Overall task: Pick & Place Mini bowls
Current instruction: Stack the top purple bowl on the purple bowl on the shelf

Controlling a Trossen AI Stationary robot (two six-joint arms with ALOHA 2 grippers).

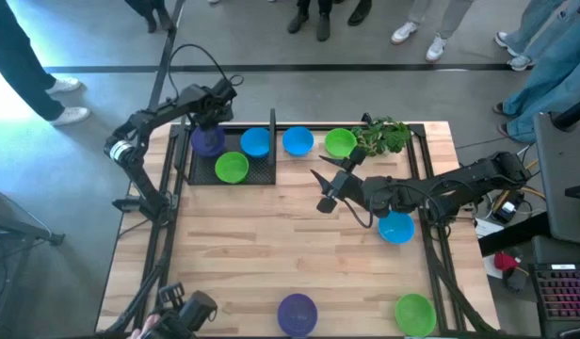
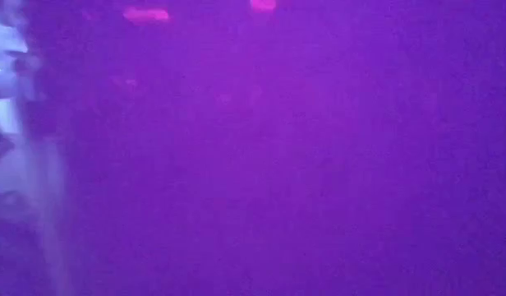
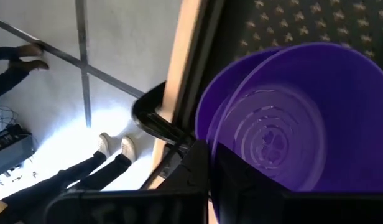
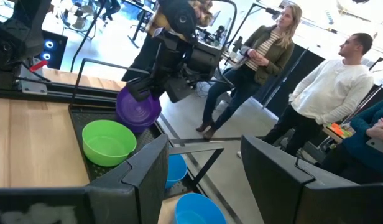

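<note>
The purple bowl [image 1: 208, 141] hangs tilted over the far left corner of the black tray [image 1: 262, 175], its rim pinched in the left gripper [image 1: 207, 121], whose fingers are clamped together on the bowl's wall; the left wrist view shows the bowl [image 3: 285, 124] filling the frame right at the fingers. Inside the tray lie a green bowl [image 1: 232, 168] and a blue bowl [image 1: 255, 142]. Just beyond the tray's right wall, on the wooden table [image 1: 252, 245], sit another blue bowl [image 1: 298, 141] and a green bowl [image 1: 340, 143] next to the leafy sprig [image 1: 384, 136]. Farther right of the tray the right gripper [image 1: 323, 191] hovers over bare wood with its fingers spread apart and empty, a third blue bowl [image 1: 396, 227] under its arm. Well away from the tray, at the table's near edge, wait a purple bowl [image 1: 297, 313] and a green bowl [image 1: 414, 313]. The low view shows mostly purple. The risk now, as I judge it, is the release: the bowl is tilted and close to the tray's outer rim, so it may land on edge, roll out over the rim or knock the green bowl beside it. The thin rim grip could also slip early.
</note>
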